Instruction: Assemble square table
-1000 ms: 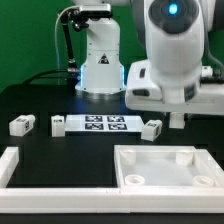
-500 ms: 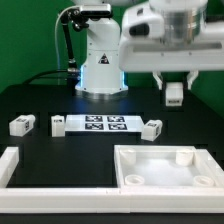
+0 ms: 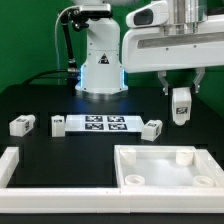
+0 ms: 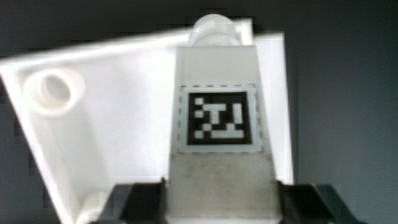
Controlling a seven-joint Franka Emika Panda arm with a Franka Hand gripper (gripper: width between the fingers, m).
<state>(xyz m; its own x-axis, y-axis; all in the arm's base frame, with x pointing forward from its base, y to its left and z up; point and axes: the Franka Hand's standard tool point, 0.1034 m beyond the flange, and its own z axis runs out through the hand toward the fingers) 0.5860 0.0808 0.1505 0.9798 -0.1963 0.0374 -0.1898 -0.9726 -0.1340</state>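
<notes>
On the black table (image 3: 40, 145) a white square tabletop (image 3: 165, 165) is laid rim up at the exterior view's right, and a long white rail (image 3: 60, 192) is seen along the near edge. Farther back, the marker board (image 3: 105, 124) is flanked by a leg block (image 3: 57, 124) and another leg block (image 3: 151, 128); a third leg block (image 3: 20, 125) is set farther left.

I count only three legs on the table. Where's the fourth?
Exterior view's right: the fourth leg is held aslant in the hand, in the air above the slab's far side.
</notes>
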